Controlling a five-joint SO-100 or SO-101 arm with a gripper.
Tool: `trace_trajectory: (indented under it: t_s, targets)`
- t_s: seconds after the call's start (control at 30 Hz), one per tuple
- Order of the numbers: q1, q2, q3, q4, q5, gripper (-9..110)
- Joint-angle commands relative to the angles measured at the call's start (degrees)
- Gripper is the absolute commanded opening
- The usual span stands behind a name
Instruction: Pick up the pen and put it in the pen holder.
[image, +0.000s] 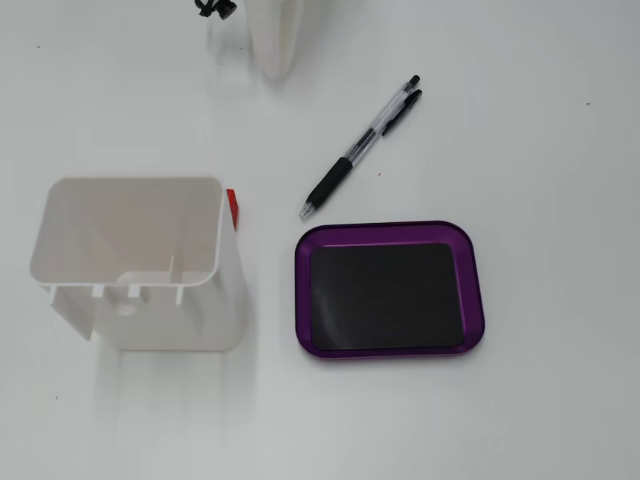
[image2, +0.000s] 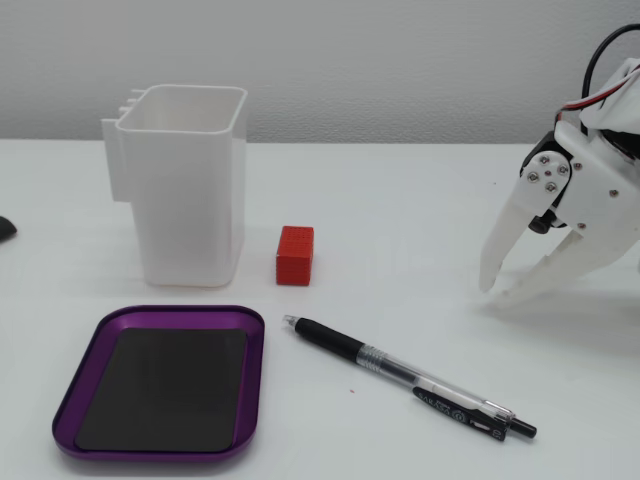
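Note:
A clear pen (image: 360, 148) with a black grip lies flat on the white table, apart from everything else. In the other fixed view it (image2: 400, 372) lies at the front, tip pointing left. The white pen holder (image: 218, 240) stands upright and empty; it also shows at the back left (image2: 190, 200). My gripper (image2: 498, 291) hangs at the right, tips just above the table, nearly closed and empty, well behind the pen's cap end. Only one white finger (image: 275, 45) shows at the top edge of the view from above.
A purple tray (image: 390, 229) with a black mat lies just beside the pen's tip; it also shows at the front left (image2: 170, 313). A small red block (image2: 295, 255) stands next to the holder, and it shows in the view from above too (image: 232, 207).

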Motion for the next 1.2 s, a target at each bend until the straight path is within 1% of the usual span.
trace_trajectory:
  t_s: [0.0,0.13,0.2,0.33,0.43,0.47,0.53,0.67,0.73,0.8,0.9,1.0,1.07,1.17]
  targets:
    - [-0.62,3.78,0.35,0.26,0.09,0]
    - [-0.70,3.78,0.35,-0.35,0.00,0]
    - [-0.53,3.78,-0.35,-6.24,-0.09,0]
    - [0.26,2.81,-8.96,-21.18,0.44,0]
    - [-0.97,0.88,-16.08,-26.46,-1.41,0]
    - [-2.81,-0.88,-18.19,-26.89,-3.16,0]
    - [-9.23,-6.59,-22.24,-25.22,-7.56,0]
    - [-21.97,-23.73,-29.00,-15.56,-18.02,0]
    - [-27.86,-33.13,-32.61,-12.57,-18.98,1]
    - [-31.73,-42.63,-37.71,-11.07,-19.51,4]
    - [-32.43,-56.60,-45.97,-8.00,-20.13,13]
    - [-32.43,-68.73,-54.14,-6.06,-22.94,20]
    - [-32.43,-75.85,-58.45,-5.98,-23.64,23]
    - [-32.34,-82.71,-64.07,-5.98,-25.58,24]
